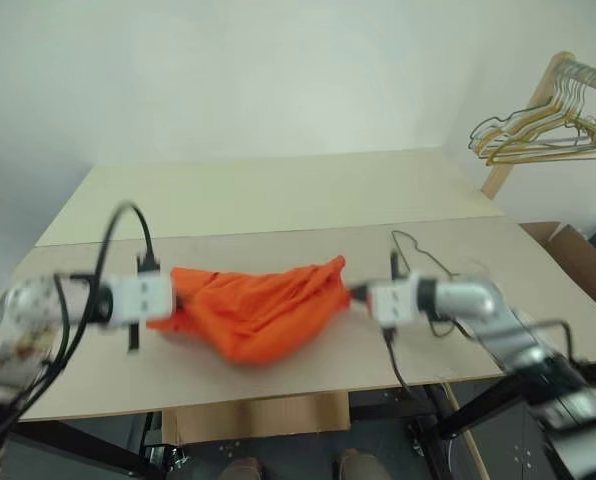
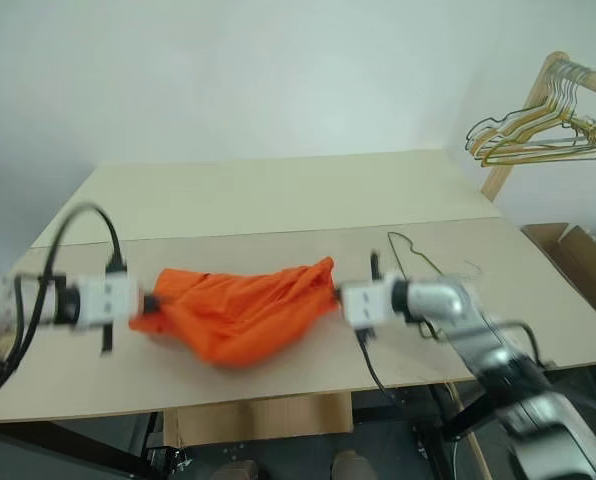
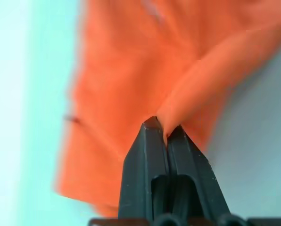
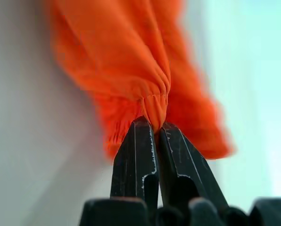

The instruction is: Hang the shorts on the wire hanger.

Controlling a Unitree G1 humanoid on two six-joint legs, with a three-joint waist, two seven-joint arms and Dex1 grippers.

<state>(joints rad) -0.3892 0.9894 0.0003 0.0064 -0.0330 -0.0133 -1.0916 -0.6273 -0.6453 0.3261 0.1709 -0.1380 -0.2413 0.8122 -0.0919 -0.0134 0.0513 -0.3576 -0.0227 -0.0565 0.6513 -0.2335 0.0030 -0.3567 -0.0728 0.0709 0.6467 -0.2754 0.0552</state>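
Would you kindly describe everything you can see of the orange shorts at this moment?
The shorts are bright orange soft fabric, bunched and creased, stretched between the two arms above the pale table with the middle sagging down. The left pincer is shut on one gathered end, and the right pincer is shut on a puckered bunch at the other. Whether the sagging middle touches the table cannot be told.

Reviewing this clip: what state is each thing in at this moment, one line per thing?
shorts: bunched, held at both ends, sagging between the grippers over the table.
left gripper: shut on the shorts.
right gripper: shut on the shorts' gathered edge.
wire hanger: lying flat on the table, bare.
bunch of hangers: hanging on the wooden rack, unused.
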